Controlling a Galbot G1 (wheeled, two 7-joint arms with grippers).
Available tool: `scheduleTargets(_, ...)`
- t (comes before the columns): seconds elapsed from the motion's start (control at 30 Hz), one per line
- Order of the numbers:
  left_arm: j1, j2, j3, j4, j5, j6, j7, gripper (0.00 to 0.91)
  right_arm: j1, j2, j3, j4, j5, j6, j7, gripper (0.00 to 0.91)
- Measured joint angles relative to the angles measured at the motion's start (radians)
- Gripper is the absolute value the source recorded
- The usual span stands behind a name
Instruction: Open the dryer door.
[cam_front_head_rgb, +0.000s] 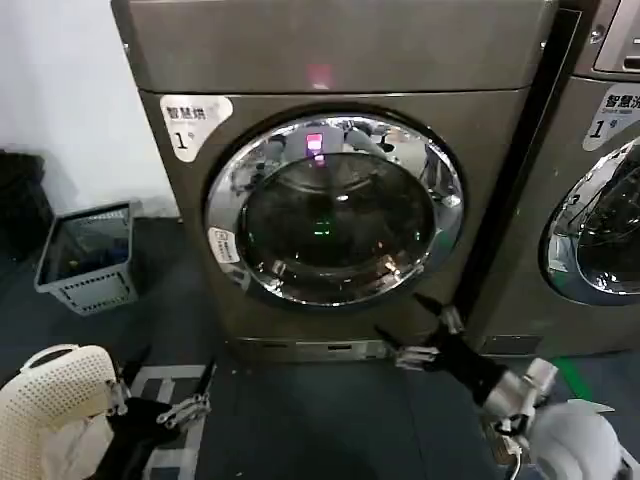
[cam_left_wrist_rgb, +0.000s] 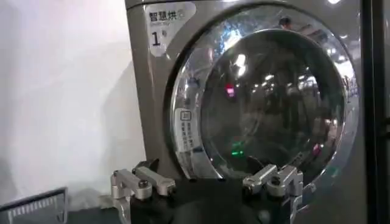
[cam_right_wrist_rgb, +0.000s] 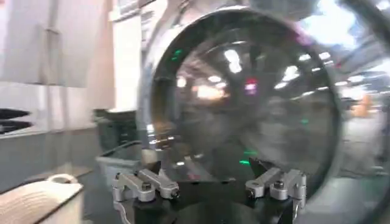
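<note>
I see the dryer door (cam_front_head_rgb: 335, 208) shut flush in the machine front, its chrome rim just above my right gripper (cam_front_head_rgb: 412, 328). That gripper hangs low at the door's lower right edge, fingers spread wide, touching nothing. My left gripper (cam_front_head_rgb: 172, 385) sits low and well left over bare floor, fingers also spread wide and empty. A grey basket (cam_front_head_rgb: 88, 258) stands by the wall, far left. The second machine (cam_front_head_rgb: 600, 180) is cut off at the right.
</note>
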Motion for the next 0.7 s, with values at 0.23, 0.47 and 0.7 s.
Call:
scheduleTargets(0.23,0.001,-0.003,0.000,-0.001,0.002,0.002,0.000,0.907,0.163,0.016,-0.146,-0.058,0.022,0.007,-0.032,0.907)
scheduleTargets(0.47,0.004,-0.004,0.000,-0.001,0.006,0.002,0.000,0.907,0.305,0.042,-0.261,-0.113,0.038,0.013,-0.054,0.907)
scheduleTargets(0.7,0.008,-0.003,0.000,0.000,0.007,0.002,0.000,0.907,0.419,0.082,-0.355,-0.171,0.044,0.018,-0.052,0.907)
